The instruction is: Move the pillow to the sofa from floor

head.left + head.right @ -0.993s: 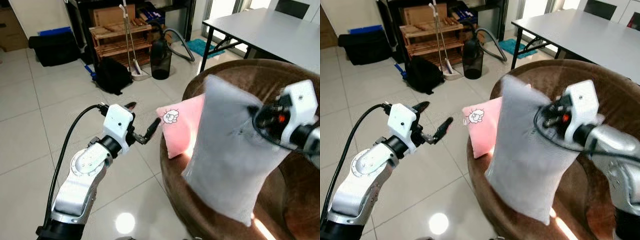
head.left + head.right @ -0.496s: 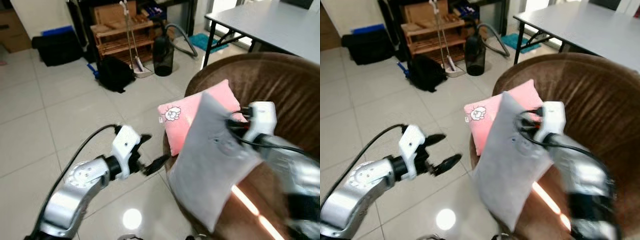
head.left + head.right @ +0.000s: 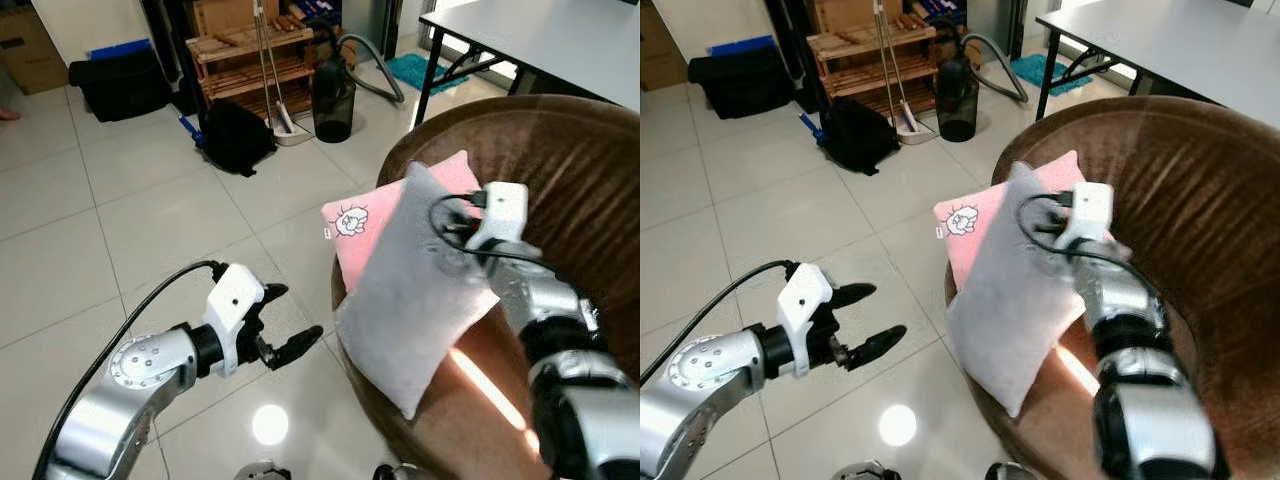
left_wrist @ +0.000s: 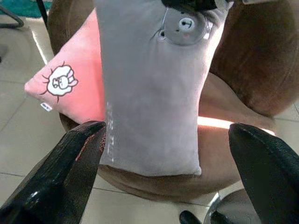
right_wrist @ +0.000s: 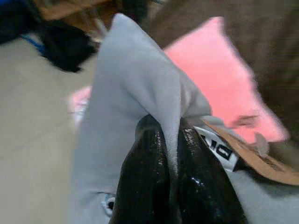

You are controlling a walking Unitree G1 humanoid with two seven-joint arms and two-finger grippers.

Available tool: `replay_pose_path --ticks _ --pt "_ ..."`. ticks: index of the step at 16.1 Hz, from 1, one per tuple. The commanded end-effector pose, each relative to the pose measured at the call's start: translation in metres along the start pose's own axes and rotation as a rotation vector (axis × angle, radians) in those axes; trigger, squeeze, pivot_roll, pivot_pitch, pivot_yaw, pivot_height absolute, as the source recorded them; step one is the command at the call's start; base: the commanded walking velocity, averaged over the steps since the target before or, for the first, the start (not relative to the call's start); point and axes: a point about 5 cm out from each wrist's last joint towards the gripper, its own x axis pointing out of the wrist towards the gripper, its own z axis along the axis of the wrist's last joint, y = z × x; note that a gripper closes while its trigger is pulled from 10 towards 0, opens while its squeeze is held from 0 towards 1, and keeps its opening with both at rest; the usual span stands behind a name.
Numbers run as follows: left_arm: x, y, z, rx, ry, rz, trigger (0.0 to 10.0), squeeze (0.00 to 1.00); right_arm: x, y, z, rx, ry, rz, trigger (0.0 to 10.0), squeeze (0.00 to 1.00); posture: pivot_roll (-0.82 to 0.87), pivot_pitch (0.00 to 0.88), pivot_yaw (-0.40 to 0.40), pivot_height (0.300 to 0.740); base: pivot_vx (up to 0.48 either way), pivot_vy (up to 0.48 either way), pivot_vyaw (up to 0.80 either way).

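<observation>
1. The right gripper has its jaws clamped on a top corner of the grey pillow, fabric pinched between the two black fingers — the pillow hangs tilted over the seat of the brown sofa, its lower end inside the rim.
2. The left gripper hovers low over the tiled floor, jaws spread wide and gripping nothing, pointed at the pillow's lower half.
3. By my read this is the placing step: the pillow wants setting down on the seat before letting go, now that nearly all of it is inside the rim.
4. The free left gripper looks well placed to nudge the lower edge into place — a judgement, not a certainty.
5. Close by: a pink pillow with a small cartoon patch leans on the seat right behind the grey one, touching it, but leaves the seat in front of it free.
6. Around: a black bag, wooden rack, dark bin and a grey dining table stand well apart.
</observation>
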Motion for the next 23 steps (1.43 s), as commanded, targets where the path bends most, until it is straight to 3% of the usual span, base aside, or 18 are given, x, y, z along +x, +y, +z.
replay_pose_path --ticks 1,2,5,7,11,12,13,20,21,22,23 --pt "-0.003 -0.001 0.003 0.009 -0.003 -0.009 10.0 0.00 0.001 -0.012 0.013 -0.039 -0.056 -0.068 10.0 0.00 0.11 0.114 0.043 0.740 0.000 0.000 0.00" --pt "-0.003 -0.002 0.004 0.009 -0.001 -0.009 10.0 0.00 0.001 -0.018 0.013 -0.047 -0.055 -0.090 10.0 0.00 0.11 0.114 0.043 0.740 0.000 0.000 0.00" --pt "-0.004 -0.001 0.006 0.016 0.000 -0.017 10.0 0.00 -0.003 -0.041 0.006 -0.191 -0.012 -0.150 10.0 0.00 0.11 0.123 0.054 0.740 0.000 0.000 0.00" --pt "-0.003 -0.001 0.006 0.018 -0.003 -0.020 10.0 0.00 -0.005 -0.052 0.004 -0.221 -0.007 -0.205 10.0 0.00 0.11 0.122 0.057 0.740 0.000 0.000 0.00" --pt "-0.001 -0.001 0.008 0.021 -0.013 -0.023 10.0 0.00 -0.005 -0.053 0.005 -0.228 -0.031 -0.230 10.0 0.00 0.11 0.121 0.061 0.740 0.000 0.000 0.00" --pt "0.000 -0.001 0.009 0.021 -0.015 -0.025 10.0 0.00 -0.005 -0.050 0.004 -0.223 -0.033 -0.223 10.0 0.76 0.11 0.119 0.060 0.740 0.000 0.000 0.00" --pt "0.002 -0.002 0.010 0.022 -0.019 -0.028 10.0 0.00 -0.003 -0.045 0.001 -0.213 -0.034 -0.207 10.0 1.00 0.11 0.117 0.058 0.740 0.000 0.000 0.00" --pt "0.009 0.001 0.012 0.027 -0.047 0.000 10.0 0.00 -0.006 -0.056 0.015 -0.185 -0.102 -0.268 10.0 1.00 0.10 0.084 0.045 0.740 0.000 0.000 0.00" --pt "0.009 0.004 0.013 0.047 -0.055 0.046 10.0 0.00 -0.006 -0.056 0.017 -0.165 -0.120 -0.266 10.0 1.00 0.10 0.074 0.034 0.740 0.000 0.000 0.00" --pt "0.011 0.014 0.011 0.049 -0.062 0.175 10.0 0.00 -0.006 -0.055 0.021 -0.110 -0.161 -0.257 10.0 1.00 0.09 0.057 0.024 0.740 0.000 0.000 0.00" --pt "0.010 0.031 0.010 -0.008 -0.103 0.374 10.0 0.00 -0.008 -0.046 0.021 -0.078 -0.236 -0.214 10.0 0.00 0.08 0.042 0.019 0.740 0.000 0.000 0.00"
